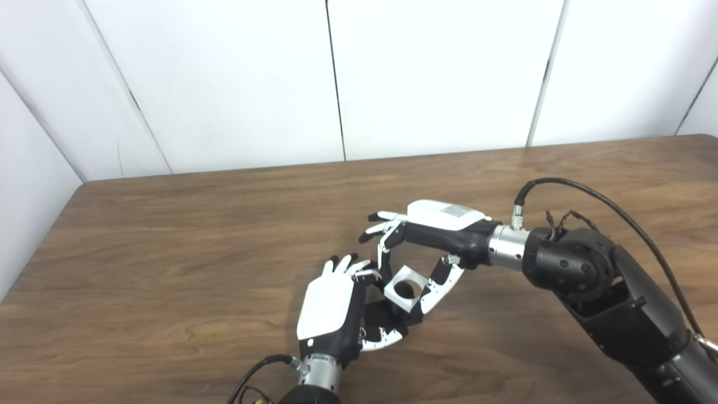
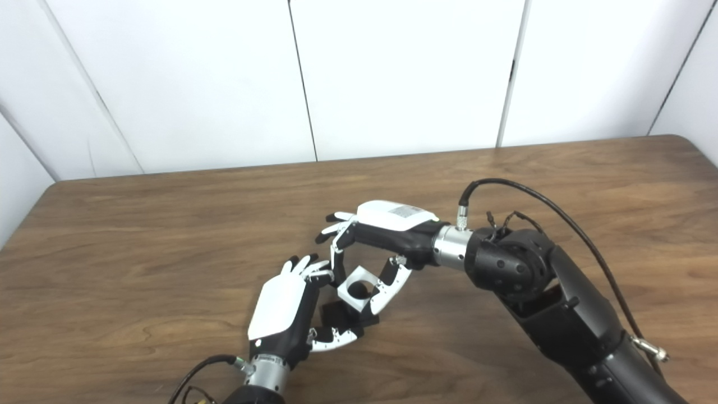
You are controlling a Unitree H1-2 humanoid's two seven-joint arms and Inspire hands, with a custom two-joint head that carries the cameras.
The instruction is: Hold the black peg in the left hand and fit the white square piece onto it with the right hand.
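My left hand [image 1: 331, 311] rests low on the brown table [image 1: 168, 252], part open around the black peg [image 1: 392, 317], whose dark base shows between its thumb and fingers. Directly above the peg is the white square piece [image 1: 405, 287] with a round hole in its middle, pinched between one finger and the thumb of my right hand [image 1: 432, 235]. The piece is tilted and sits right at the top of the peg; I cannot tell whether the peg has entered the hole. In the right eye view the piece [image 2: 359, 290] and the peg [image 2: 343, 317] appear the same way.
White wall panels [image 1: 336, 78] stand behind the table's far edge. My right forearm [image 1: 606, 292] with its black cable [image 1: 617, 210] crosses the table's right side. Bare wood lies to the left and behind the hands.
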